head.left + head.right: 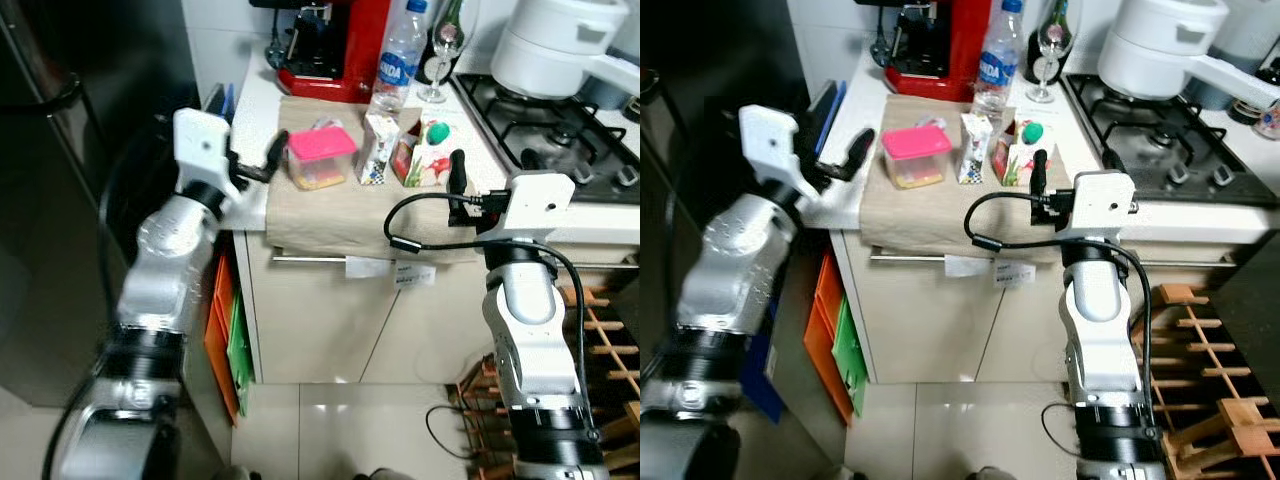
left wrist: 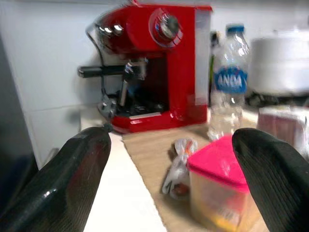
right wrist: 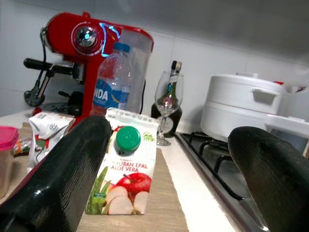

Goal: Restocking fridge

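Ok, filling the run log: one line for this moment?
left gripper open, by pink-lidded container | right gripper open, facing juice carton | nothing held

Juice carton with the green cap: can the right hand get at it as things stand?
Probably yes. The right hand is open at the counter edge, lined up with the juice carton, with bare cloth between them.

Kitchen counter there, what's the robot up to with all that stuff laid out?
The robot stands at the counter with both arms raised and both grippers open, holding nothing yet. The left gripper is lined up on the pink-lidded container; the right gripper is facing the juice carton with the green cap. A smaller carton, a water bottle and a red coffee machine stand nearby. The items for the fridge are all on the counter.
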Tool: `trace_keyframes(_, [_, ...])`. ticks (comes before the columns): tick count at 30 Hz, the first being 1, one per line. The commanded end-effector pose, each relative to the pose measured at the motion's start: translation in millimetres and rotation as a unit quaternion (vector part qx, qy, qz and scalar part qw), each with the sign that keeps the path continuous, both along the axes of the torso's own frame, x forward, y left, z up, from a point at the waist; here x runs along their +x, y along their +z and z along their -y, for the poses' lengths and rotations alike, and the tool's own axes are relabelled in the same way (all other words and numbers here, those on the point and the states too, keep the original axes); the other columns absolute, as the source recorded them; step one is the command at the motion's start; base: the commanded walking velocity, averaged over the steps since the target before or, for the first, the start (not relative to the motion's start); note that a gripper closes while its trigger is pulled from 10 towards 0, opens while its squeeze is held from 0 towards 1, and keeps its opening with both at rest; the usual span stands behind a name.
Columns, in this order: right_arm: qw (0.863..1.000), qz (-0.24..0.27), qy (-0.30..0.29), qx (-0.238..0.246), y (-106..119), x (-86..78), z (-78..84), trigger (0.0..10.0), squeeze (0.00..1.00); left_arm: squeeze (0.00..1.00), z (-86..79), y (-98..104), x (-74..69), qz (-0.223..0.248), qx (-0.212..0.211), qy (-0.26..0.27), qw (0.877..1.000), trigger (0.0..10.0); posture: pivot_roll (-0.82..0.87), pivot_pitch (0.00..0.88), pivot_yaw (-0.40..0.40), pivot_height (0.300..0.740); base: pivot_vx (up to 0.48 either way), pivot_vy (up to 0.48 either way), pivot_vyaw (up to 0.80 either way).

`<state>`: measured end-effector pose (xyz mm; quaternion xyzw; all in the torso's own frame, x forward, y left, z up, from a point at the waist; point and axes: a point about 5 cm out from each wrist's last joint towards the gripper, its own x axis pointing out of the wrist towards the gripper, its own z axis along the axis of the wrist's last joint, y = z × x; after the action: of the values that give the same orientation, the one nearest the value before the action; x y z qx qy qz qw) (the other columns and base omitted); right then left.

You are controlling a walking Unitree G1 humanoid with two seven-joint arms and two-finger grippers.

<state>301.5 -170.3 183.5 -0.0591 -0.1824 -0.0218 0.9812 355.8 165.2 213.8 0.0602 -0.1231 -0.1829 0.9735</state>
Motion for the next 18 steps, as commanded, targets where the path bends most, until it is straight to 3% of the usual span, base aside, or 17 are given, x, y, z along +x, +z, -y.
trace_keyframes(1, [1.000, -0.003, 0.005, 0.012, 1.9, -1.2, 0.0, 10.0, 0.00, 0.00, -1.4, -7.5, 4.2, -0.021, 0.019, -0.028, 0.999, 10.0, -0.08, 0.000, -0.011, 0.740, 0.000, 0.000, 0.00])
trace_keyframes(4, [1.000, -0.013, 0.018, 0.022, -1.6, -2.6, -4.0, 10.0, 0.00, 0.00, -14.6, -14.1, 11.5, -0.043, 0.025, -0.075, 0.996, 10.0, -0.09, 0.000, -0.007, 0.740, 0.000, 0.000, 0.00])
trace_keyframes(9, [0.999, -0.015, 0.027, 0.032, 0.3, -5.6, -2.0, 10.0, 0.00, 0.00, -20.1, -16.1, 19.4, -0.052, 0.048, -0.092, 0.993, 10.0, -0.11, 0.000, -0.007, 0.740, 0.000, 0.000, 0.00])
trace_keyframes(14, [0.999, -0.028, 0.025, 0.025, -0.9, -13.9, 6.0, 10.0, 0.00, 0.00, -28.1, -14.0, 29.0, -0.056, 0.007, -0.080, 0.995, 10.0, -0.15, 0.000, -0.013, 0.740, 0.000, 0.000, 0.00])
trace_keyframes(18, [0.999, -0.037, 0.027, 0.022, -2.2, -21.2, 9.6, 10.0, 0.00, 0.00, -23.2, -14.2, 31.0, -0.052, 0.004, -0.101, 0.994, 10.0, -0.18, 0.000, -0.024, 0.740, 0.000, 0.000, 0.00])
